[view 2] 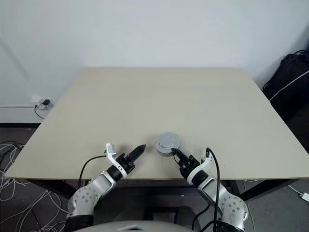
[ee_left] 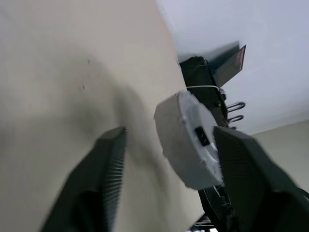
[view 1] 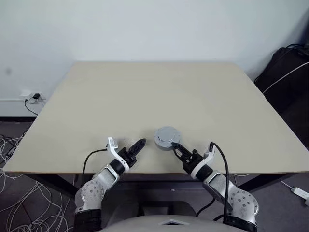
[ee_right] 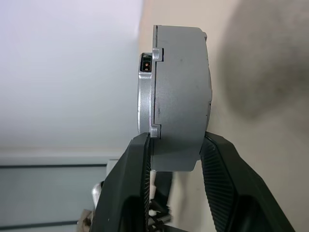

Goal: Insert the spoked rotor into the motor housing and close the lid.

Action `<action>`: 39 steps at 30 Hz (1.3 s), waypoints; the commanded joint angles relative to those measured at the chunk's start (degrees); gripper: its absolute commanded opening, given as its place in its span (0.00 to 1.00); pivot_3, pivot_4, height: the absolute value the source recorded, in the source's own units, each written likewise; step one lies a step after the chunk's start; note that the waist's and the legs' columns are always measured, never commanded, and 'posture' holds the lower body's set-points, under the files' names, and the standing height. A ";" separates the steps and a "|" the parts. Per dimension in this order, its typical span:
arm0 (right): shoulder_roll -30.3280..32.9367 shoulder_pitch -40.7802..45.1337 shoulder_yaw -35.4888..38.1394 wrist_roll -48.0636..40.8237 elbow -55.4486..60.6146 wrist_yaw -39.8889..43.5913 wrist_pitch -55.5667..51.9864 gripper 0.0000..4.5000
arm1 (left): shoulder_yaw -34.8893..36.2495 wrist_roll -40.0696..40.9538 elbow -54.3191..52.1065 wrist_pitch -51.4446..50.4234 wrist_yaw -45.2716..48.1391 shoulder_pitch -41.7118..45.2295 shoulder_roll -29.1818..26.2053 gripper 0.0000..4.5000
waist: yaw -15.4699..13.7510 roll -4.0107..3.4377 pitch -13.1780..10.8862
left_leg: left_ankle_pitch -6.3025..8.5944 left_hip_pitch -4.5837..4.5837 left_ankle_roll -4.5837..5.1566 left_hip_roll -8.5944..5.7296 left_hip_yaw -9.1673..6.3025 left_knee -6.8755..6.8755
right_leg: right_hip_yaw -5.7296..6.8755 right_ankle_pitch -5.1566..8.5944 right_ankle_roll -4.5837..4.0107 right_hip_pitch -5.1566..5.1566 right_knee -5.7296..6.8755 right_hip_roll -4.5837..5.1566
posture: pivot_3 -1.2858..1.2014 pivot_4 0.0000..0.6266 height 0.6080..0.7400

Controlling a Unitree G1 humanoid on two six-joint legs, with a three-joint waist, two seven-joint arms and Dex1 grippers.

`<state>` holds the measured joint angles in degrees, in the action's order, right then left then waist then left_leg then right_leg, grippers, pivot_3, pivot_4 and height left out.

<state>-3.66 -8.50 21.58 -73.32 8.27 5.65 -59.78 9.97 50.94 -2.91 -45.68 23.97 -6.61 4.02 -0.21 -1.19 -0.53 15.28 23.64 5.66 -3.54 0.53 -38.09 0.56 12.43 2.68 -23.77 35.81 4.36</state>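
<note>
Closed motor housing [view 1: 167, 137] with the lid [ee_right: 147, 77] on top, near the front edge of the beige counter [view 1: 159, 96], right tool [view 1: 177, 150] gripping its side, left tool [view 1: 138, 145] wide apart just beside it, touching nothing.

Both arms reach forward at low height, forearms converging toward the centre. The left gripper [view 1: 139, 144] points forward and to the right; its two black fingers [ee_left: 104, 179] stand wide apart and hold nothing. The right gripper [view 1: 175, 147] points forward and to the left, angled slightly downward. Its fingers [ee_right: 133, 183] are partly closed, clamping the near edge of the assembled motor housing [ee_right: 176, 96] from both sides.
</note>
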 commanded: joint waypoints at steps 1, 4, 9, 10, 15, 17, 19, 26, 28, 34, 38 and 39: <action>0.29 2.20 -1.05 -3.53 3.61 0.45 1.49 0.27 | 0.60 6.47 -1.85 -2.52 -2.10 -1.21 4.85 0.98 | 0.01 0.00 0.00 | 0.00 -0.01 0.00 0.00 0.00 0.00 | 0.00 0.00 0.00 0.00 0.00 -0.01 | 0.52 0.00 1.00; 0.78 2.77 -1.47 -4.14 3.59 0.09 1.97 0.27 | 0.80 10.47 -1.27 -3.06 -2.61 -1.81 5.63 1.00 | -0.05 0.01 -0.01 | 0.00 0.00 0.00 0.00 0.00 0.00 | 0.00 0.00 0.00 0.00 -0.01 -0.01 | 0.52 0.00 1.00; 1.91 3.17 -3.08 -4.89 3.66 -0.82 0.94 0.27 | -1.26 13.33 -0.75 -2.06 -1.72 -2.57 6.28 1.00 | -0.03 0.01 -0.01 | -0.01 -0.01 -0.02 -0.01 0.01 0.00 | -0.02 0.01 -0.02 0.00 0.00 -0.01 | 0.52 0.00 1.00; 2.14 3.10 -3.42 -5.20 3.77 -1.05 0.74 0.27 | -1.45 13.88 -0.42 -1.84 -1.75 -2.55 6.48 1.00 | -0.03 0.01 -0.01 | -0.01 -0.01 -0.02 -0.01 0.01 0.00 | -0.02 0.01 -0.02 0.00 0.00 -0.01 | 0.52 0.00 1.00; 3.44 2.53 -5.04 -7.12 4.48 -1.97 -0.01 0.27 | -3.32 14.99 1.28 -1.42 -1.83 -2.39 6.63 1.00 | -0.03 0.00 -0.01 | -0.02 -0.01 -0.03 -0.01 0.01 0.01 | -0.02 0.02 -0.04 -0.01 0.00 -0.01 | 0.52 0.00 1.00; 3.77 2.20 -6.01 -7.98 5.21 -2.50 -0.12 0.27 | -3.77 15.54 1.91 -1.59 -2.07 -2.38 6.67 1.00 | -0.03 0.00 -0.01 | -0.02 -0.01 -0.03 -0.01 0.01 0.01 | -0.02 0.02 -0.04 -0.01 0.00 -0.01 | 0.52 0.00 1.00; 4.03 1.94 -6.72 -8.96 5.76 -2.93 -0.09 0.27 | -4.25 15.87 2.24 -1.81 -2.22 -2.34 6.32 1.00 | -0.04 0.01 -0.01 | -0.02 -0.01 -0.03 -0.01 0.00 0.01 | -0.01 0.02 -0.04 -0.01 0.00 -0.01 | 0.52 0.00 1.00; 6.07 0.17 -9.60 -12.19 7.04 -4.74 -1.16 0.27 | -5.31 15.94 2.38 -0.93 -1.97 -2.55 6.17 1.00 | -0.05 0.01 -0.01 | -0.02 -0.01 -0.03 -0.01 0.01 0.01 | -0.03 0.03 -0.05 0.00 0.00 0.00 | 0.52 0.00 1.00; 6.76 -0.29 -10.48 -13.09 7.28 -5.08 -1.27 0.27 | -5.42 16.10 2.39 -0.63 -1.89 -2.62 6.16 1.00 | -0.07 0.01 -0.01 | -0.02 -0.01 -0.03 -0.01 0.01 0.01 | -0.02 0.03 -0.05 0.00 -0.01 0.00 | 0.52 0.00 1.00; 8.17 -0.40 -11.69 -14.58 7.01 -6.01 -0.35 0.27 | -5.56 16.88 2.33 -0.07 -1.81 -2.96 6.34 0.96 | -0.18 0.02 -0.02 | -0.02 0.00 -0.03 -0.01 0.01 -0.01 | -0.02 0.03 -0.05 0.01 0.00 0.01 | 0.52 0.00 1.00; 8.98 -0.49 -12.61 -15.37 7.01 -6.43 -0.28 0.27 | -5.82 17.66 2.16 0.48 -1.43 -3.17 6.22 0.73 | -0.28 0.03 -0.03 | -0.02 0.00 -0.03 -0.01 0.01 0.00 | -0.02 0.03 -0.05 0.00 -0.01 0.00 | 0.52 0.00 1.00; 9.13 -0.52 -12.70 -15.46 6.94 -6.53 -0.06 0.27 | -5.87 17.82 2.06 0.64 -1.36 -3.27 6.19 0.65 | -0.31 0.03 -0.03 | -0.02 0.00 -0.03 -0.01 0.01 0.00 | -0.02 0.03 -0.05 0.00 -0.01 0.00 | 0.52 0.00 1.00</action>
<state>5.71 -10.14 9.33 -85.83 12.17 -1.62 -60.36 5.30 66.99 0.15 -45.54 21.39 -9.24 3.86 -0.53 -1.16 -0.56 15.27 23.64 5.64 -3.55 0.54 -38.10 0.55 12.46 2.62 -23.77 35.80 4.37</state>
